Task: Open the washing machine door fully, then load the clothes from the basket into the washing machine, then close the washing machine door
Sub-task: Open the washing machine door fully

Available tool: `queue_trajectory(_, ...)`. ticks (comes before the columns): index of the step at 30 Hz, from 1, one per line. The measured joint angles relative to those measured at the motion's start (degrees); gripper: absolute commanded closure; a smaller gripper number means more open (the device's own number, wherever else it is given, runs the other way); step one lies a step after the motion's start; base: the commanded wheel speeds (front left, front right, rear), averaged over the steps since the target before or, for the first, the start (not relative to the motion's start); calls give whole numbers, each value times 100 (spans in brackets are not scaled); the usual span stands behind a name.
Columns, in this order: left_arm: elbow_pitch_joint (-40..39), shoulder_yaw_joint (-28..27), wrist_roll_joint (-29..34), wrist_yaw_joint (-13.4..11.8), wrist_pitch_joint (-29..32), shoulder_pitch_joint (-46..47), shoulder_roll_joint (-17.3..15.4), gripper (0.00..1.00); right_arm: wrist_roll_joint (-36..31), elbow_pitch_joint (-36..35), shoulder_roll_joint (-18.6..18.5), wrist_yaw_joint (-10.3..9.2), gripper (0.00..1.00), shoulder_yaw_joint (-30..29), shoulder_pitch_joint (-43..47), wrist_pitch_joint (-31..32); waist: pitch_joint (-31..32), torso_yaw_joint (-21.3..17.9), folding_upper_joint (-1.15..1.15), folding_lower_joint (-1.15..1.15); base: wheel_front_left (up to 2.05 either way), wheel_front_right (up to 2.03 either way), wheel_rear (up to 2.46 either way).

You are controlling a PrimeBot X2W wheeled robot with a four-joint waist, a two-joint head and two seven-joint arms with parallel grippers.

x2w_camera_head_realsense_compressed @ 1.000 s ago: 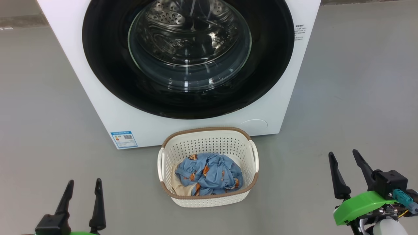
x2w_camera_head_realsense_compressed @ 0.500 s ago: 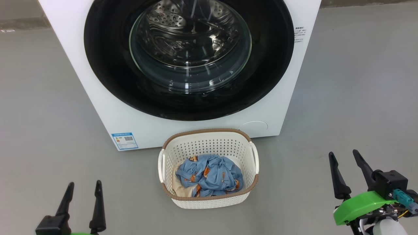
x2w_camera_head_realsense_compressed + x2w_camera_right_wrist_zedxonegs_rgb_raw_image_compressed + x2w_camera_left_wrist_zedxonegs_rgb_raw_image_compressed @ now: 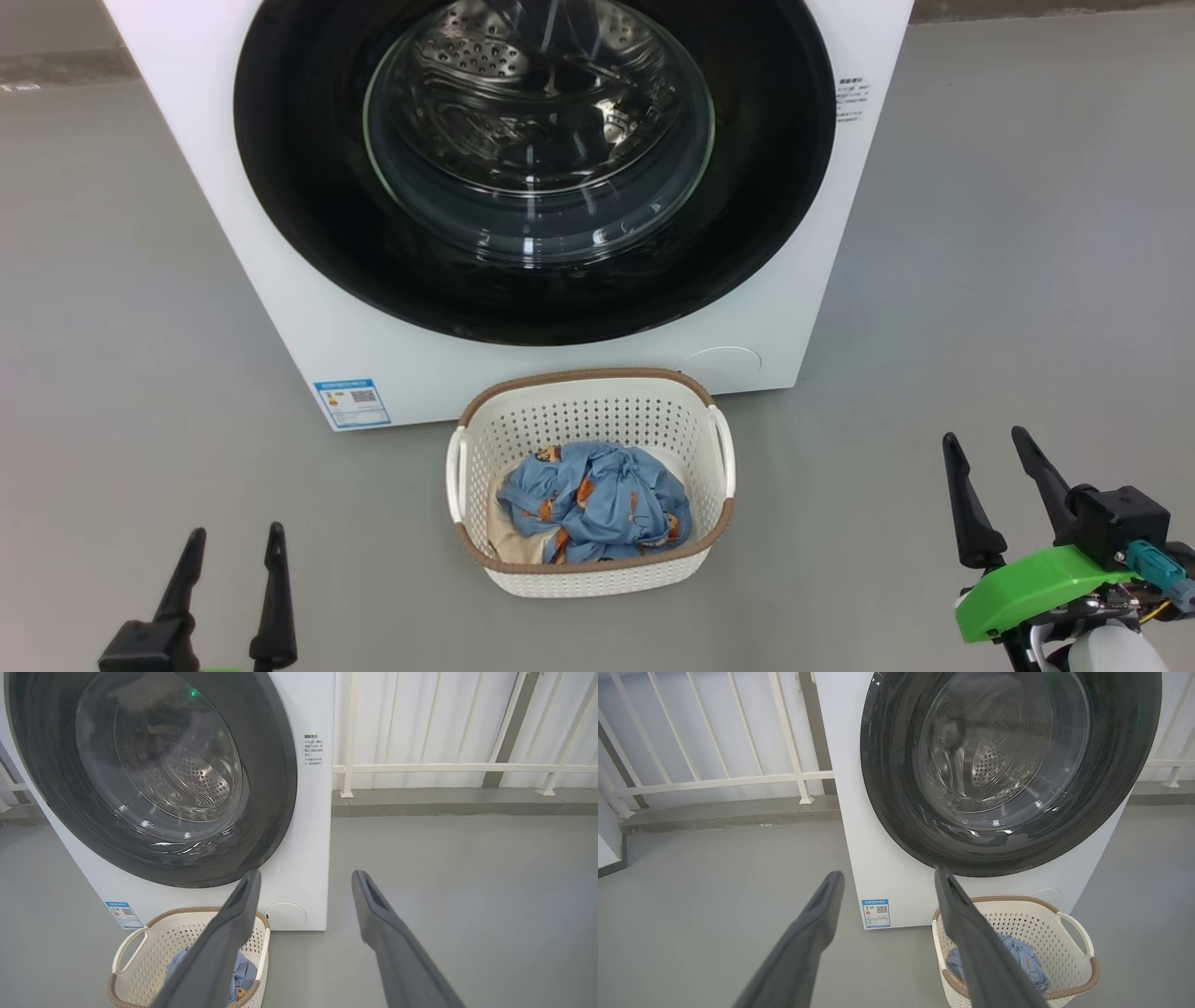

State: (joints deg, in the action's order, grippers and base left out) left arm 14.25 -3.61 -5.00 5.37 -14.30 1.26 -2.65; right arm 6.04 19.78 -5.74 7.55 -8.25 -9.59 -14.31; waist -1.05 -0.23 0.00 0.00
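The washing machine stood on the grey floor with its round door shut flat against the white front, the glossy black rim ringing a bulging glass window through which the perforated steel drum showed. A blue label sat at the lower left corner of the front and a round flap at the lower right. Just in front of the machine, below the door, the cream perforated basket rested on the floor, its brown woven-look rim uppermost. The clothes lay bunched inside it: light blue fabric with orange prints on top and a cream piece tucked at the near left. The left jaws stood released at the lower left of the head view, both dark fingers pointing up and grasping nothing, well apart from the basket. The right jaws were likewise released and empty at the lower right, their fingers rising from a green mount. A white railing ran behind the machine in the left wrist view.
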Motion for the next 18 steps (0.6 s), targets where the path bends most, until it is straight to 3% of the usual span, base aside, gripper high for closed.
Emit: queue_trajectory(18, -115, -170, -32, 51, 0, 19, 19, 0, 16, -64, 12, 0, 0, -66, 0, -1, -128, 18, 0, 0, 108, 108, -217)
